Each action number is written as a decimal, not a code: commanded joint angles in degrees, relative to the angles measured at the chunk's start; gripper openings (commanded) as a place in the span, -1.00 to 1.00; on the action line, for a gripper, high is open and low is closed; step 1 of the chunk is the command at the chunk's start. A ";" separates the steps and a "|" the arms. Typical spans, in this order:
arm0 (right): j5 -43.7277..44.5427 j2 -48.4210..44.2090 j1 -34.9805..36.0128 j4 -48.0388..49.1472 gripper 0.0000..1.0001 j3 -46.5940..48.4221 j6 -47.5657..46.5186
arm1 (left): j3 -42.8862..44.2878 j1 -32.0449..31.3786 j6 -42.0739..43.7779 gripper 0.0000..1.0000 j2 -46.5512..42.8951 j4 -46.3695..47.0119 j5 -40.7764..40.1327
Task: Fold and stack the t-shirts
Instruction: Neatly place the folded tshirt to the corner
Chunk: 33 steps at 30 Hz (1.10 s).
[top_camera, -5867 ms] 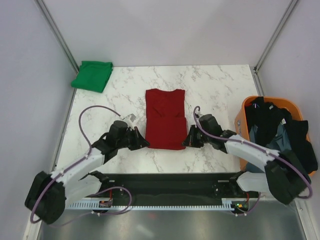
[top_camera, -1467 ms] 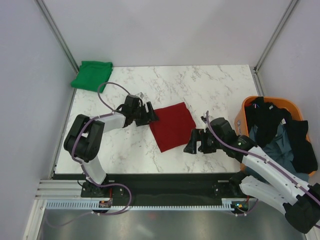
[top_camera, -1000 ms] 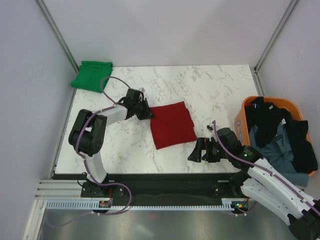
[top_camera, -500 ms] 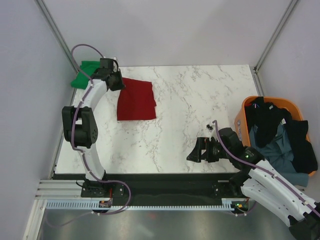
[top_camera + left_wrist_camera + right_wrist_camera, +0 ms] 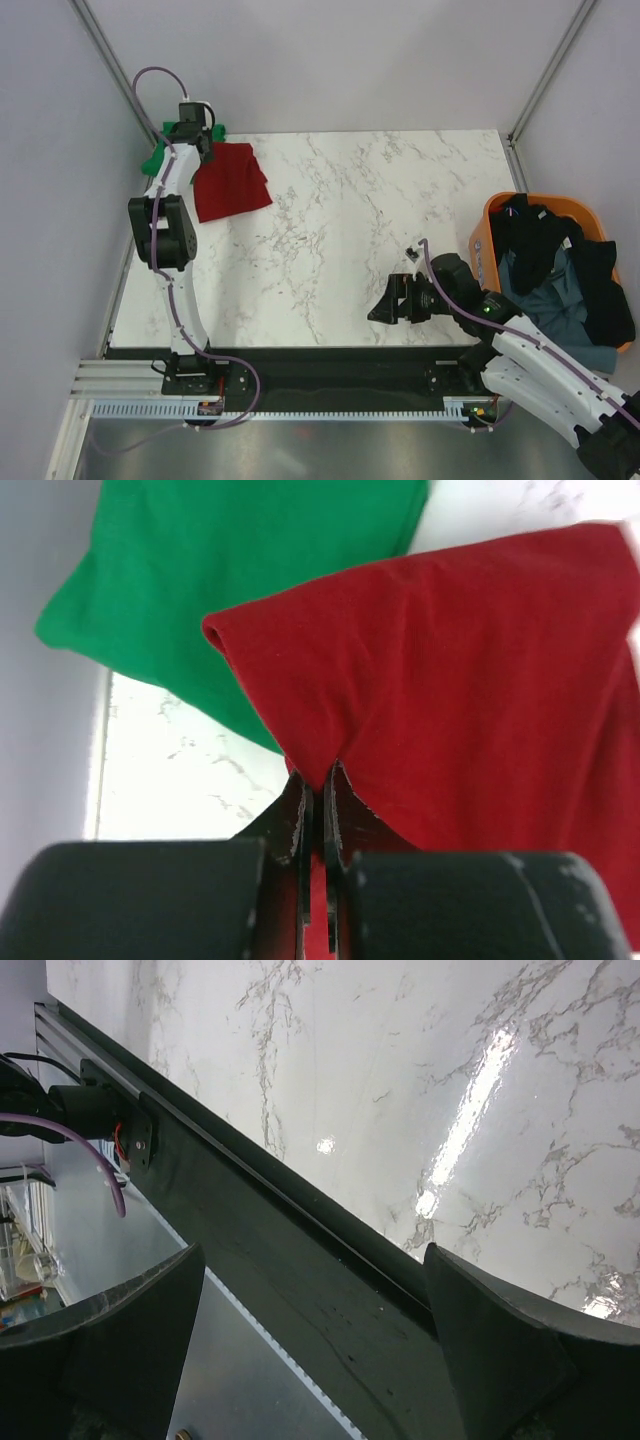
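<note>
The folded dark red t-shirt [image 5: 230, 180] hangs from my left gripper [image 5: 205, 148] at the table's far left corner, and its left edge overlaps the folded bright green t-shirt [image 5: 160, 155]. In the left wrist view the jaws pinch a corner of the dark red t-shirt [image 5: 470, 710] at my left gripper [image 5: 318, 775], with the green t-shirt [image 5: 230, 560] beneath. My right gripper [image 5: 385, 305] stands open and empty near the table's front edge. Black and grey-blue garments [image 5: 555, 265] fill the basket.
An orange basket [image 5: 492, 215] stands at the right edge of the marble table [image 5: 380, 200]. In the right wrist view my open right gripper [image 5: 310, 1350] is over the dark front rail [image 5: 300, 1260]. Grey walls close the left and back.
My left arm has carried the red t-shirt farther left and back, onto the edge of the green one. The right gripper has shifted slightly toward the front edge.
</note>
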 commanded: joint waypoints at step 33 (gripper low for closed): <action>-5.26 13.96 0.22 18.71 0.96 -6.87 -3.94 | 14.37 4.22 15.43 -0.96 7.36 26.13 -13.88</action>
